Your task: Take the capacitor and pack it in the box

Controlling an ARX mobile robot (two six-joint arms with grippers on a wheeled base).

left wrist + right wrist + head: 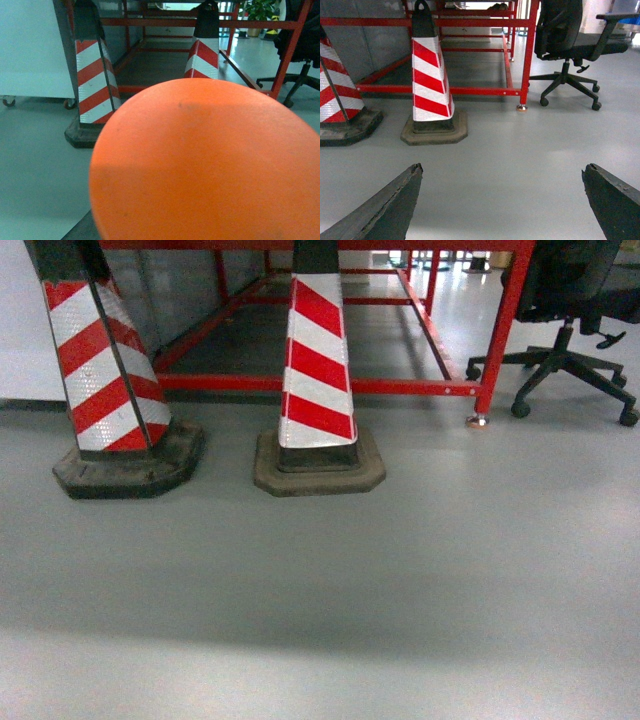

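Nowhere in any view is a capacitor or the box, so which way they lie from either hand, or their long axis, cannot be told. All three cameras face the grey floor (320,610) and the red frame (320,386).

Landmark: the middle cone (318,370), red and white striped on a dark base, upright just in front of the frame's low rail. A second cone (105,360) stands left of it, near but apart. The office chair (565,350) sits well to its right, past the frame's right leg (500,350).

Right hand (502,200): released, the two dark fingers (385,210) spread wide at the bottom corners of the wrist view with only bare floor between them; grasping nothing. The cone lies ahead and to the left of it.

Left hand: closed on something orange, a dark finger showing at the bottom edge. An orange rounded surface (210,165) fills most of the left wrist view; what it is I can't say. Cone tops and a white cabinet on castors (30,50) show behind it.

Judgement: no pick is possible from here; the base has to drive or turn to a worktop first. Room: floor on the near side of the cone is open. Cone bases, frame leg and chair feet are the edges to keep clear of. Neither arm is clearly nearer.
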